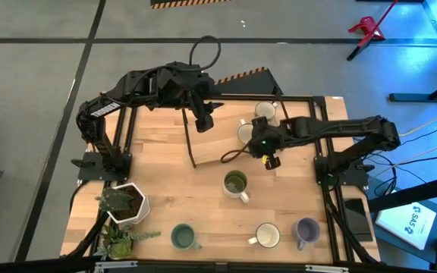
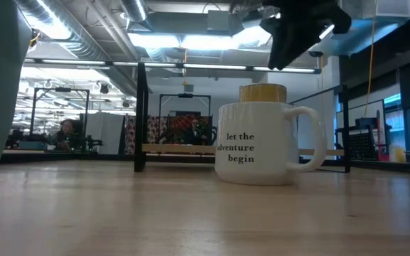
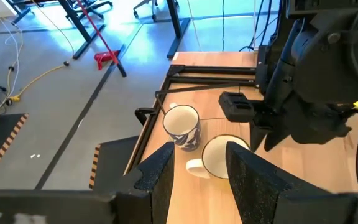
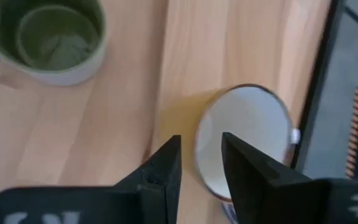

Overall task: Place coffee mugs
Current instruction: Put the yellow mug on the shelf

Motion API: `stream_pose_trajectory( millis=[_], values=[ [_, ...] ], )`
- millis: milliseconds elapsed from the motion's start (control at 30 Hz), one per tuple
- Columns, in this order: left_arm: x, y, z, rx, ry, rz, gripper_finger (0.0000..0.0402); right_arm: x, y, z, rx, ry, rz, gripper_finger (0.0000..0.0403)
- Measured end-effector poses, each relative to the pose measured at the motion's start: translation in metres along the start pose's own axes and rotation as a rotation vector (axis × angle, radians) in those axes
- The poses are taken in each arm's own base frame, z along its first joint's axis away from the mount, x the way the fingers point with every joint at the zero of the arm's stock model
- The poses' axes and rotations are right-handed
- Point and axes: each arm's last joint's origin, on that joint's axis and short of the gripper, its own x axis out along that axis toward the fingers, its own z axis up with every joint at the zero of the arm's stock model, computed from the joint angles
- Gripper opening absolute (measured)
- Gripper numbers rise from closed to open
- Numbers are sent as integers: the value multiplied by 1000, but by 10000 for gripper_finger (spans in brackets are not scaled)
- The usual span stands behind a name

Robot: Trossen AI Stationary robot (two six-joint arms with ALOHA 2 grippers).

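Four mugs placed across near half of table; two mugs (image 1: 256,121) left, far end. R gripper (image 1: 270,160) part-open, empty; L gripper (image 1: 203,123) too.

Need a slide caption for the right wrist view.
Right gripper, fingers open, above a white mug, olive green mug nearby.

The pale wooden table (image 1: 196,189) shows a smooth, matt, faintly grained top. Below the right gripper (image 4: 199,163), whose dark fingers look like matt plastic, sits a glossy white ceramic mug (image 4: 244,146). Beside it stands a glazed olive-green ceramic mug (image 4: 48,37). The black frame (image 1: 309,98) looks like matt metal.
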Motion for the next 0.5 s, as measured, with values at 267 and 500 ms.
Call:
stream_pose_trajectory(
  millis=[267,500],
  values=[
    [0,0,0,-1,-1,1,139,16,7,-10,4,53,-12,49],
    [0,2,0,-3,0,6,139,22,7,-10,5,46,-62,20]
  ],
)
